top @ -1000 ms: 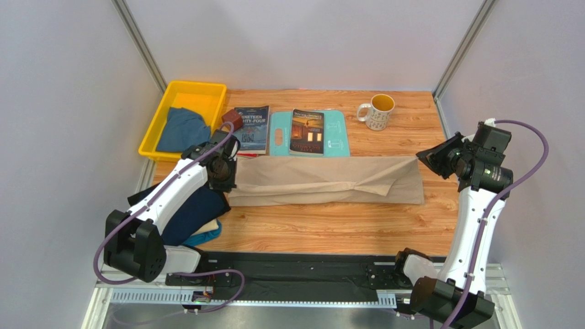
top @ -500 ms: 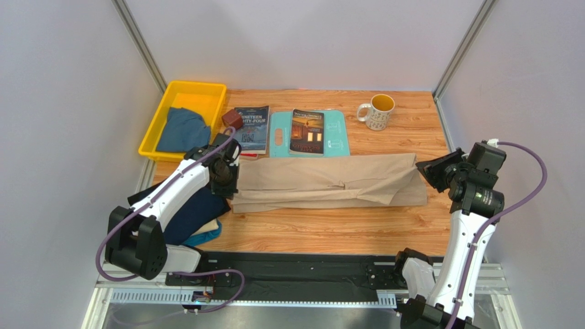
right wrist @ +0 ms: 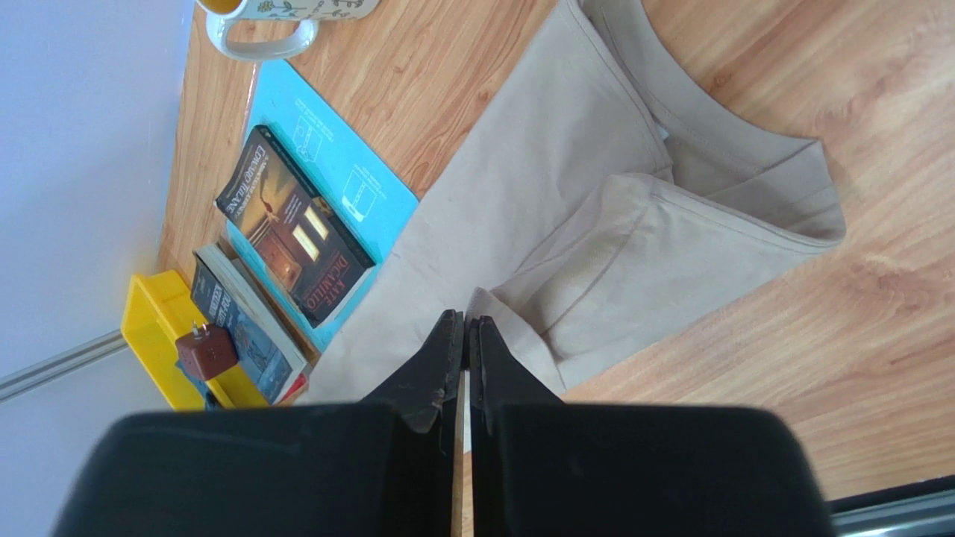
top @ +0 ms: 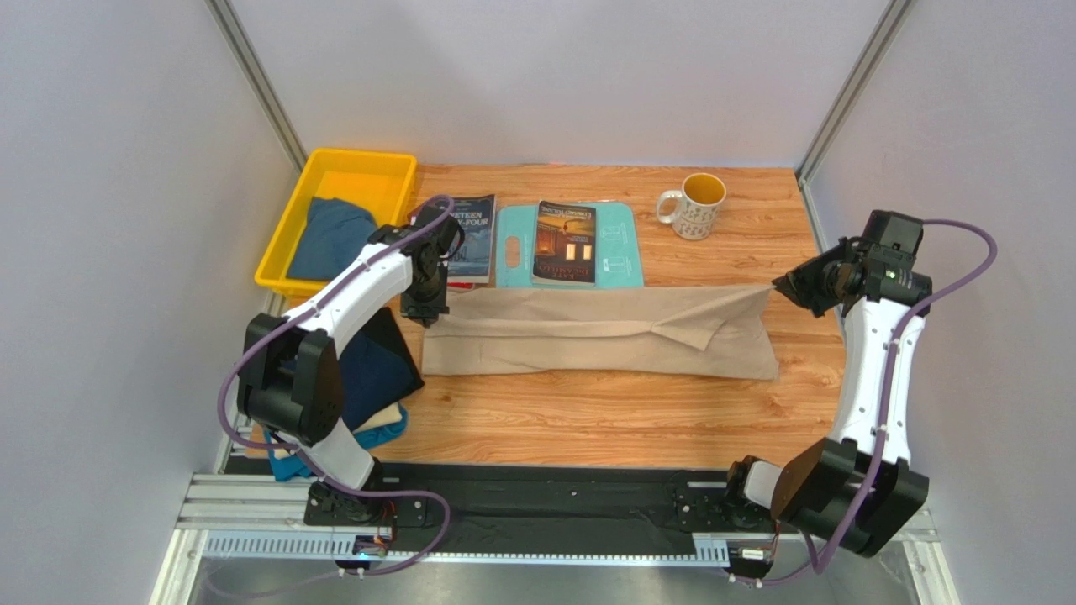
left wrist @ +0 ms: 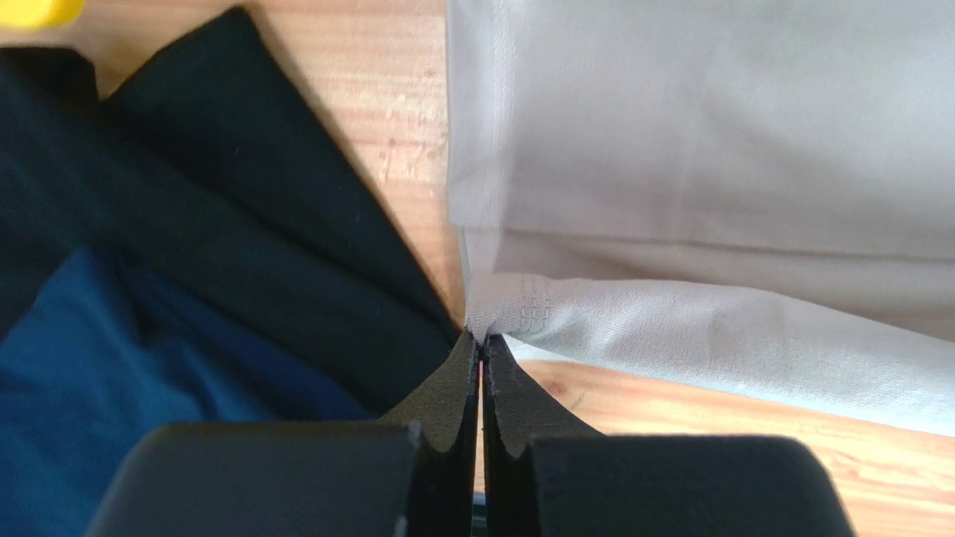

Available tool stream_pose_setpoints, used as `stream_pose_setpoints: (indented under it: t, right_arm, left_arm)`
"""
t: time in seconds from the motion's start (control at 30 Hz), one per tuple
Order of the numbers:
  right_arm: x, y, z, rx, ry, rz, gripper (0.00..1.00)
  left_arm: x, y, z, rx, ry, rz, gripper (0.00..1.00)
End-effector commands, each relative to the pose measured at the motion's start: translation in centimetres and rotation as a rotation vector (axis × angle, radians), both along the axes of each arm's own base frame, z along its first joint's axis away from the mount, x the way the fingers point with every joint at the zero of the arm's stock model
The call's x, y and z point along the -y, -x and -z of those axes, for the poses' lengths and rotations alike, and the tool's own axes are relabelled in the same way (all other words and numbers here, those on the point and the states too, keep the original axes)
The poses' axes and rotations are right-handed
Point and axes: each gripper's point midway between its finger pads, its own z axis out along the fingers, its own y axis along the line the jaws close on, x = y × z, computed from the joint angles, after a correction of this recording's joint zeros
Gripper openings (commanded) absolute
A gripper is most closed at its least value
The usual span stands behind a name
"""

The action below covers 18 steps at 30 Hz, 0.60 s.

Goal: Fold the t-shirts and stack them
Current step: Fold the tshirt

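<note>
The beige t-shirt point(top: 594, 334) lies folded lengthwise in a long band across the table. My left gripper point(top: 428, 310) is shut on its near left corner point(left wrist: 504, 304), pinched at the fingertips point(left wrist: 480, 339). My right gripper point(top: 779, 289) is shut on the far right corner, with cloth caught between the tips point(right wrist: 465, 321). The held edge sags between them. A dark navy t-shirt point(top: 376, 363) lies at the left on a teal one point(top: 379, 430). A dusty blue t-shirt point(top: 331, 236) sits in the yellow bin point(top: 283, 248).
Behind the beige shirt lie two books point(top: 465, 235) point(top: 565, 242), the second on a light-teal board point(top: 619, 256). A yellow-lined mug point(top: 692, 204) stands at the back right. A small brown block point(right wrist: 205, 350) sits by the bin. Bare wood shows in front of the shirt.
Both grippers dipped toward the near side with the shirt's edge, then drew back to the far side. The edge is still slack. Both arms' elbows have swung.
</note>
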Motion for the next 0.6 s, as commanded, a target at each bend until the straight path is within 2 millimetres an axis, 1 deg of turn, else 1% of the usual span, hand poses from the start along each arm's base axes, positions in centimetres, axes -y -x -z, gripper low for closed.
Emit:
stream_pose_setpoints:
  t: [0.0,0.07,0.1,0.13,0.2,0.33,0.43,0.53,0.57]
  right_arm:
    - [1.1,-3.1,-2.0,0.08,0.074,-0.037,0.0]
    - [0.6,-3.8,-1.4,0.062,0.07,-0.065,0.0]
    - [0.5,-4.1,-0.4,0.033,0.06,-0.077,0.0]
    - [0.3,-4.2,0.0,0.021,0.057,-0.086,0.0]
    - [0.0,-4.5,1.0,-0.006,0.049,-0.098,0.0]
    - [-0.1,-5.2,2.3,-0.032,0.055,-0.11,0.0]
    - [-0.2,-6.2,3.2,-0.048,0.066,-0.123,0.0]
    - [-0.6,-7.5,4.0,-0.068,0.08,-0.147,0.0]
    - [-1.0,-8.0,4.6,-0.086,0.079,-0.164,0.0]
  left_arm:
    - [-0.3,-1.8,-0.3,0.009,-0.045,0.032,0.0]
    - [-0.1,-2.0,0.4,-0.021,-0.051,0.047,0.0]
    - [0.0,-2.3,0.3,-0.022,-0.05,0.049,0.0]
    - [0.0,-2.2,1.0,-0.051,-0.06,0.051,0.0]
    - [-0.2,-2.2,1.4,-0.072,-0.072,0.044,0.0]
    - [-0.5,-1.9,2.4,-0.1,-0.09,0.036,0.0]
    - [-0.8,-1.7,2.8,-0.118,-0.108,0.023,0.0]
    - [-1.4,-1.7,2.8,-0.127,-0.134,0.0,0.0]
    - [-1.6,-1.7,2.8,-0.123,-0.138,-0.005,0.0]
